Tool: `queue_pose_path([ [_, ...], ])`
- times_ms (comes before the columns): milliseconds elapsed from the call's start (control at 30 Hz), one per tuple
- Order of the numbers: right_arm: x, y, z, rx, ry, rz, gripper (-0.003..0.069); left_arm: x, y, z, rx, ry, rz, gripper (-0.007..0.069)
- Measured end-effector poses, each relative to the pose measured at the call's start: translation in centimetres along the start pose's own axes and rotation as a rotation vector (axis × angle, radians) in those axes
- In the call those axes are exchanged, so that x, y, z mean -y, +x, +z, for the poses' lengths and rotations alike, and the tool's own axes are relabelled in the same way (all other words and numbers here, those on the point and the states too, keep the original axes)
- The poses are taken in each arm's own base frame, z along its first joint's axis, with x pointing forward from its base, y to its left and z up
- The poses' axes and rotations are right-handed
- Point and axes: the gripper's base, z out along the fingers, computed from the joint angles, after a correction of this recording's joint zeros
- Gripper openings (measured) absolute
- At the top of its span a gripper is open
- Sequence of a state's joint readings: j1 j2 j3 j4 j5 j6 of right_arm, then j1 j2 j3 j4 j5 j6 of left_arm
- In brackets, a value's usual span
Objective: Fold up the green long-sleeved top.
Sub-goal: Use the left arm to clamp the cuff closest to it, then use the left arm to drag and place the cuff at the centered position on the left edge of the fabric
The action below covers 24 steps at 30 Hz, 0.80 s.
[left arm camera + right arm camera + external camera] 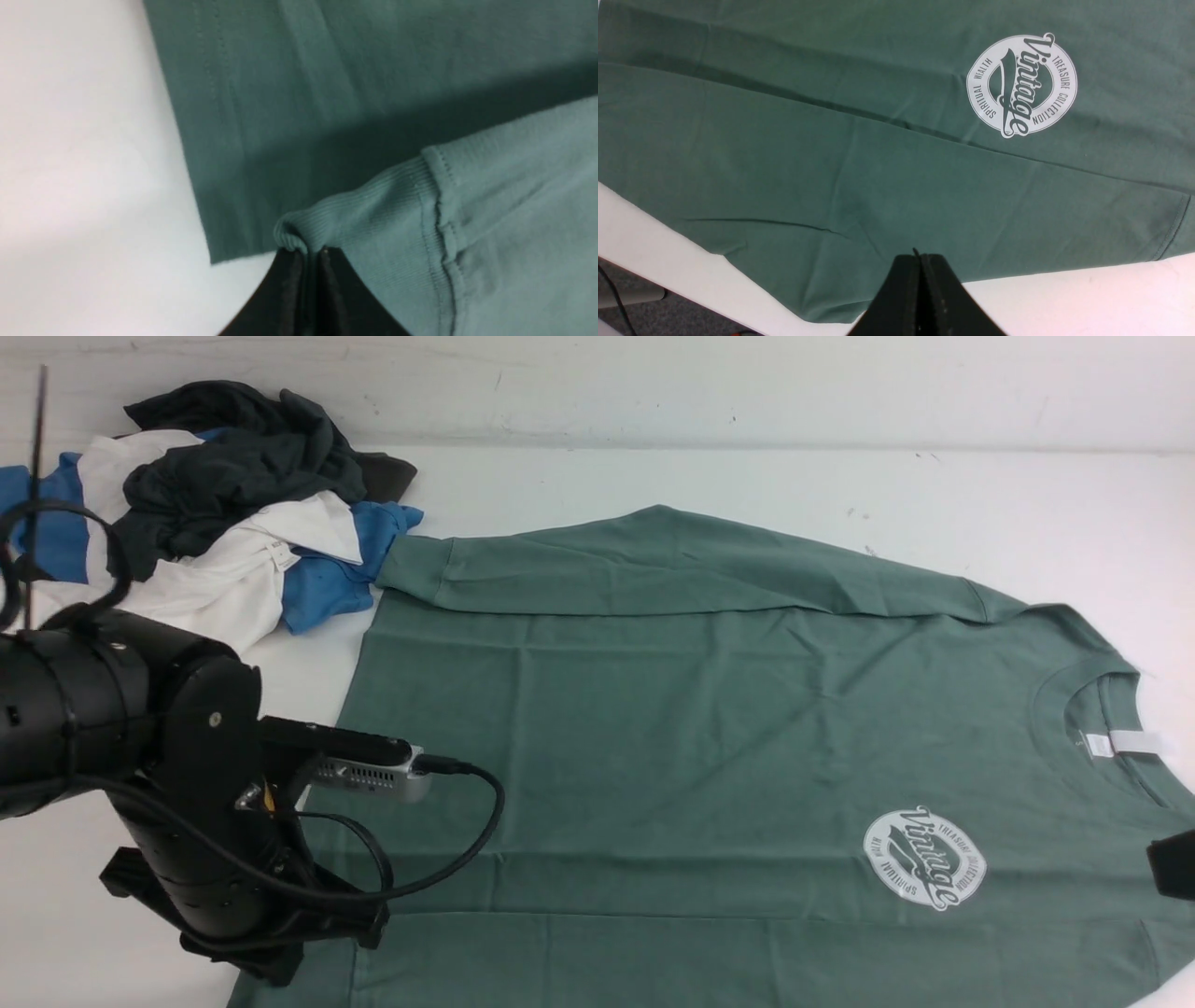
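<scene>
Presently, the sleeve-folding step appears to be in hand. The green long-sleeved top (pixel 653 737) lies flat and face up on the white counter (pixel 840 476). It fills the centre and right of the front view, with its neck at the right edge and its hem toward the left.

One sleeve lies folded across the upper margin of the body. The other runs along the lower edge of the frame. The left wrist view shows the left tool (pixel 310 254) with its jaws fully closed, pinching the ribbed cuff (pixel 364 210) of this near sleeve. The cuff is just beside the hem corner. The right tool (pixel 921 256) is also closed. It sits above the near border of the top, and no cloth can be seen between its jaws.

By judgement, the next move is to lift the cuff clear of the counter. It would then be carried over the body so that the sleeve lies straight and inside the outline, without dragging the hem beneath it.

Counts:
- Green top: one, with two sleeves.
- Round white chest logo (pixel 924 857): one.
- White neck label (pixel 1125 744): one.
- Tools: two.
- Heap of other garments (pixel 233 523), upper left of the frame: one. It shows dark, white and blue cloth, but the number of pieces cannot be told.
</scene>
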State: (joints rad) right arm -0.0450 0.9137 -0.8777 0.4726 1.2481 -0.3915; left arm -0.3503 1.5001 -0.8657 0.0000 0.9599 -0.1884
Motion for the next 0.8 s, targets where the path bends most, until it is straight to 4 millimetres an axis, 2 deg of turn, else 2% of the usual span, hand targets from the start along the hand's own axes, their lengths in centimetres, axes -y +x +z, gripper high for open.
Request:
queue_pose_path([
  [133,0.0,0.0,0.0,0.000,0.000,0.000,-0.0015,0.0,0.2,-2.7,0.059,0.011,0.000,0.0016],
  [200,0.0,0.0,0.0,0.000,0.000,0.000,-0.0015,0.1,-0.7,-4.9,0.121,0.023,0.000,0.0016],
  [233,0.0,0.0,0.0,0.000,0.000,0.000,-0.0015,0.2,-0.9,-5.1,0.127,0.024,0.000,0.0016],
  [333,0.0,0.0,0.0,0.000,0.000,0.000,-0.0015,0.6,-3.2,-9.9,0.278,0.051,0.014,0.0016],
  [367,0.0,0.0,0.0,0.000,0.000,0.000,-0.0015,0.6,-3.4,-10.2,0.288,0.053,0.016,0.0016],
  [400,0.0,0.0,0.0,0.001,-0.002,0.001,-0.0015,0.8,-4.4,-12.7,0.373,0.067,0.023,0.0016],
  [433,0.0,0.0,0.0,0.001,-0.002,0.001,-0.0015,0.9,-4.7,-13.4,0.396,0.071,0.024,0.0016],
  [500,-0.1,0.0,0.0,0.004,-0.009,0.004,-0.0015,1.0,-6.1,-16.7,0.508,0.074,0.029,0.0016],
  [567,-0.1,-0.1,0.0,0.007,-0.015,0.007,-0.0015,1.0,-7.3,-18.9,0.584,0.053,0.034,0.0016],
  [633,-0.2,-0.1,0.0,0.010,-0.018,0.009,-0.0015,0.9,-8.1,-19.5,0.604,0.023,0.038,0.0016],
  [667,-0.2,-0.1,0.0,0.012,-0.021,0.011,-0.0015,0.7,-9.3,-20.0,0.620,-0.012,0.030,0.0016],
  [733,-0.2,-0.1,0.0,0.012,-0.022,0.011,-0.0015,0.6,-10.7,-19.3,0.604,-0.045,0.015,0.0016],
  [767,-0.2,-0.1,0.0,0.012,-0.022,0.011,-0.0015,0.6,-11.7,-18.3,0.577,-0.061,0.012,0.0016],
  [800,-0.2,-0.1,0.0,0.012,-0.022,0.011,-0.0015,0.6,-11.8,-18.2,0.575,-0.065,0.012,0.0016],
])
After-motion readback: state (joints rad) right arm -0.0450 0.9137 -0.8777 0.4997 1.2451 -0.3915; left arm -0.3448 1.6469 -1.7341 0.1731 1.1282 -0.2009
